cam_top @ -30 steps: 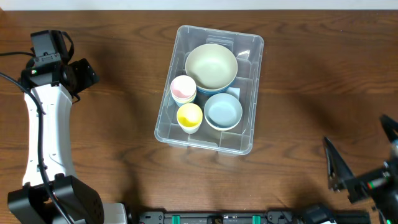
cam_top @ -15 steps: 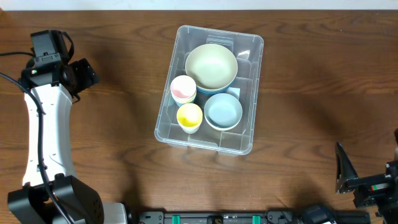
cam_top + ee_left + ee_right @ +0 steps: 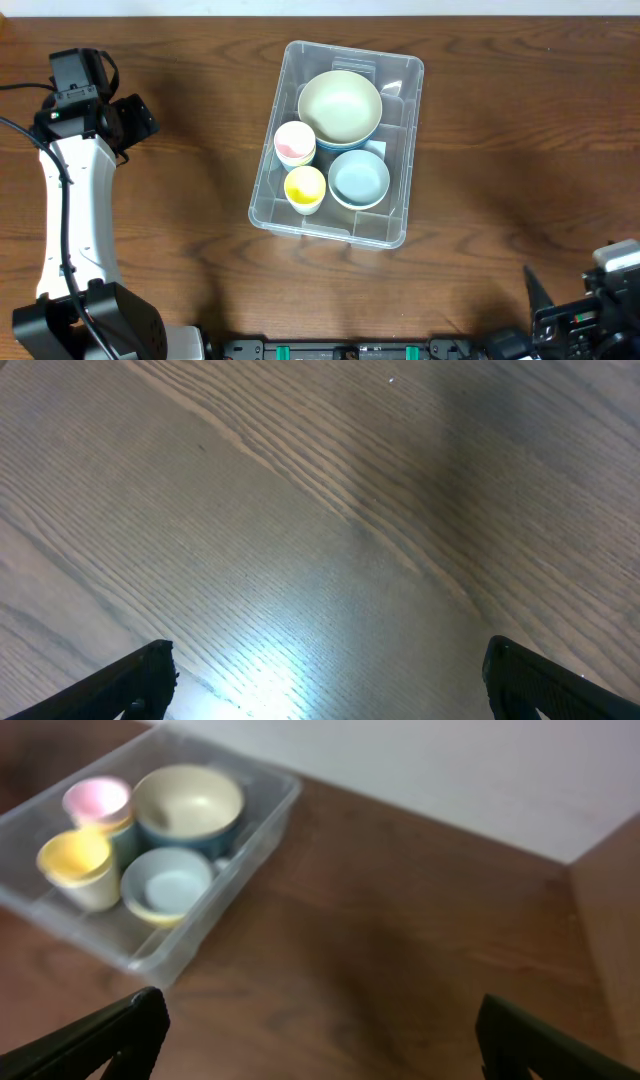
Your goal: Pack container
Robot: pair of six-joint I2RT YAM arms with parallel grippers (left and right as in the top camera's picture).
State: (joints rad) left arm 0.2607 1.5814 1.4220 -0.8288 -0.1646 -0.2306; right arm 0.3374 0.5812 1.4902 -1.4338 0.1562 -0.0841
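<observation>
The container (image 3: 408,72), a large clear plastic bin, stands in the middle of the wooden table. It holds a big cream bowl (image 3: 340,107), a light blue bowl (image 3: 359,179), a pink cup (image 3: 295,143) and a yellow cup (image 3: 305,188). In the right wrist view the container (image 3: 268,802) lies at the upper left, well away from my open, empty right gripper (image 3: 320,1045). My left gripper (image 3: 330,685) is open over bare wood at the table's far left, with nothing between its fingers.
The left arm (image 3: 75,200) stretches along the left side of the table. At the bottom right corner the right arm (image 3: 600,305) is raised high near the front edge. A pale wall (image 3: 480,770) rises behind the table.
The right arm has drawn back toward the bottom right corner, and less of it shows in the overhead view. The left arm and the container's contents have not moved.
</observation>
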